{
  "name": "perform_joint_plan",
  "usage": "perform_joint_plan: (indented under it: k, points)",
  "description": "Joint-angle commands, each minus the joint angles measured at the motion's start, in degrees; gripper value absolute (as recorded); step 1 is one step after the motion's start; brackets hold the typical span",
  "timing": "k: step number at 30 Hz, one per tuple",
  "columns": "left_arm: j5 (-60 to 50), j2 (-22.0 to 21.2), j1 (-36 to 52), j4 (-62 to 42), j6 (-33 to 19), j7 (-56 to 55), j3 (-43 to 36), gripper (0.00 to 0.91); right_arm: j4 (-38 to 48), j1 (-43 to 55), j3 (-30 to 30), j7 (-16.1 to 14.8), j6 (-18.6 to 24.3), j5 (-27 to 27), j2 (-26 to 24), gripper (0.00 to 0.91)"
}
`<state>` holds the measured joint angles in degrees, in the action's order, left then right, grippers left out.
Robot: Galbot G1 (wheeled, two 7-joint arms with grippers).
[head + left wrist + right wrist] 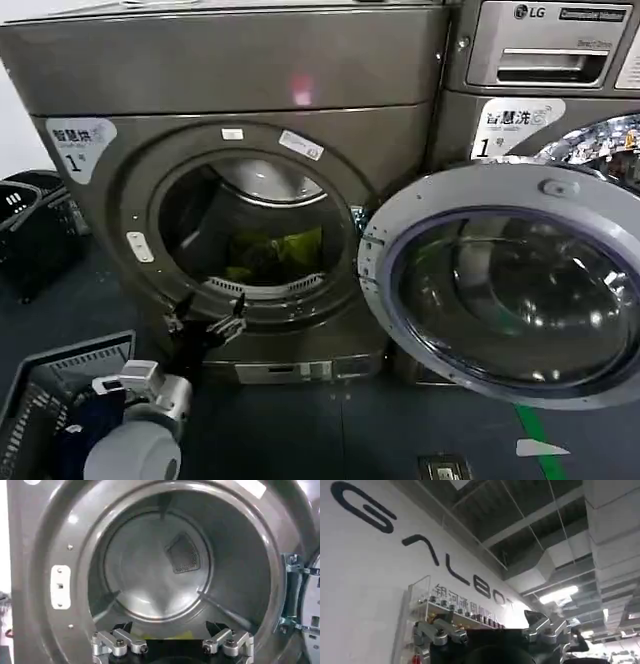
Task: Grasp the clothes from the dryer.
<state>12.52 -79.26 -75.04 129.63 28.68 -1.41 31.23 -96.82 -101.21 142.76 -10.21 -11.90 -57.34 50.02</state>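
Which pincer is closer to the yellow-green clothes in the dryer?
Left. The left pincer is open at the porthole's lower rim, just before the clothes. The right pincer points up toward the ceiling, away from the dryer.

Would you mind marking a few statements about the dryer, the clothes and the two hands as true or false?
1. The dryer has its door swung open. True.
2. The clothes already hang from the left hand. False: they lie inside the drum, and the left hand is empty at the lower rim of the porthole.
3. The left hand has its fingers open. True: the left wrist view shows them spread, with the drum behind.
4. The right hand is reaching into the drum. False: it points up towards a wall and ceiling, away from the dryer.
5. A dark basket sits on the floor to the robot's left. True.
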Motion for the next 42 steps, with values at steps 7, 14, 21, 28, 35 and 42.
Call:
perform_joint_plan:
  k: [7,14,21,28,35,42]
  points:
    - [-0.39,-0.09,0.77,-0.81,-1.0,0.21,-0.15,0.907,-0.59,-0.3,0.12,-1.2,-0.08,0.32,0.62,0.907]
    - [0.82,0.43,8.38,-5.8,-2.18,0.17,-1.64,0.907,-1.48,-0.97,-0.31,-1.85,0.33,2.0,1.53,0.907]
    - [0.32,1.91,21.37,-19.84,-2.94,-0.05,-4.92,0.907,-2.03,-2.02,0.36,-1.15,0.17,2.43,1.46,0.907]
    - [-0.9,3.8,36.6,-37.33,-2.52,0.15,-9.54,0.907,-1.52,-2.71,1.59,-1.11,0.21,2.28,1.95,0.907]
    - [-5.87,8.18,50.65,-54.74,0.38,16.05,-18.62,0.907,-1.68,-2.02,1.2,-1.41,0.32,2.17,2.73,0.907]
    - [-13.52,10.82,67.14,-72.5,-2.01,32.08,-35.05,0.907,-1.54,-0.61,-0.34,-1.66,0.71,2.21,3.52,0.907]
